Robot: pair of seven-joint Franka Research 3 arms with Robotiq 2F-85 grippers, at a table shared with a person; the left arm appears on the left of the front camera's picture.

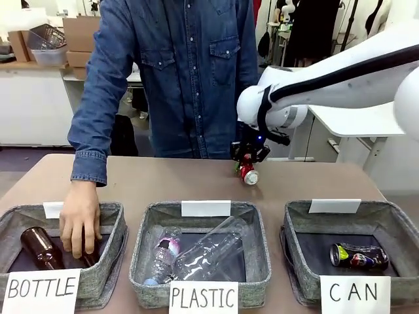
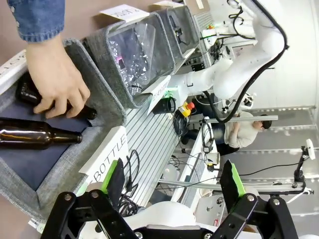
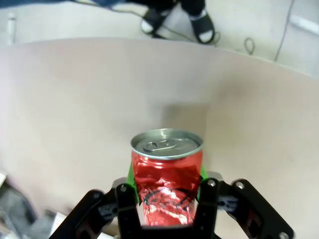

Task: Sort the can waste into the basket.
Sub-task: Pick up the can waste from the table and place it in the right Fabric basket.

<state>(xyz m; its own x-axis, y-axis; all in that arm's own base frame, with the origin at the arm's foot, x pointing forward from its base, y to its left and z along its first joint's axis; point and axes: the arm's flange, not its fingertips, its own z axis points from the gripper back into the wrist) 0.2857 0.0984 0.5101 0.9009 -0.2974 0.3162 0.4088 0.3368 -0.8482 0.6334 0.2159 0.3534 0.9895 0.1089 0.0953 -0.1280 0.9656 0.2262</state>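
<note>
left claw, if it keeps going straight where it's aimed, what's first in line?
Probably nothing close: the open left claw points past the BOTTLE basket edge into open lab space, toward the cables and floor beyond. Depth is unclear.

Red crumpled metal can with silver top. Black metal can in grey woven basket with white "CAN" sign. Brown glass bottle.
</note>
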